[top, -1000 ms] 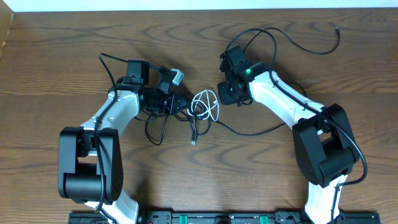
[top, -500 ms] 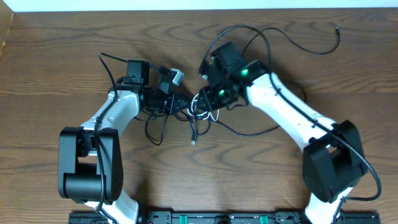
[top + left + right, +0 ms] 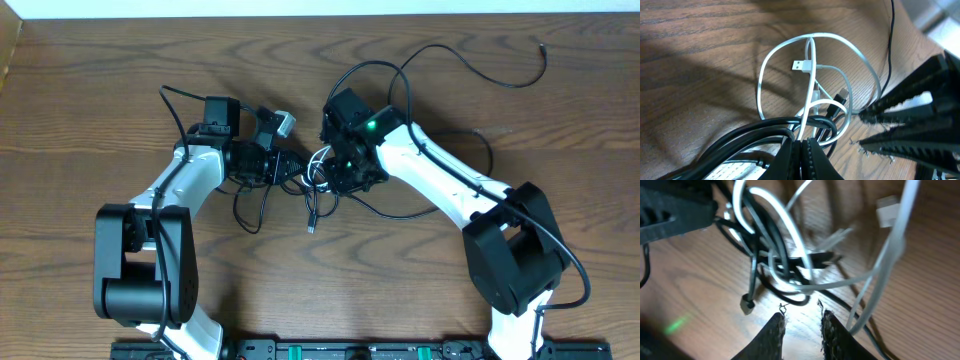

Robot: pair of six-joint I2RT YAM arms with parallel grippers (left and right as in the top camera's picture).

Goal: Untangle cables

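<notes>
1. Two cords, a white cord (image 3: 343, 176) and a black cord (image 3: 312, 208), lie wound into one tangle on the table (image 3: 100, 100), midway between the arms.
2. On the left of the tangle, the left gripper (image 3: 297, 166) is clenched, and it appears to pinch several black strands at the tangle's edge.
3. Over the right of the tangle, the right gripper (image 3: 340, 176) points down. Its jaws stand a narrow gap apart with nothing between them.
4. In the right wrist view, white loops and a dark strand cross just ahead of the fingertips (image 3: 776, 322), not yet between them.
5. From the tangle, the black cord's long run leads off to the upper right, past the right arm. A short plug-ended tail points toward the robot's base.
6. Judged from this, the right arm is the nearer one to the free white loops. The coming move depends on closing on one strand and drawing it rightward, away from the tangle, while the left side anchors.
</notes>
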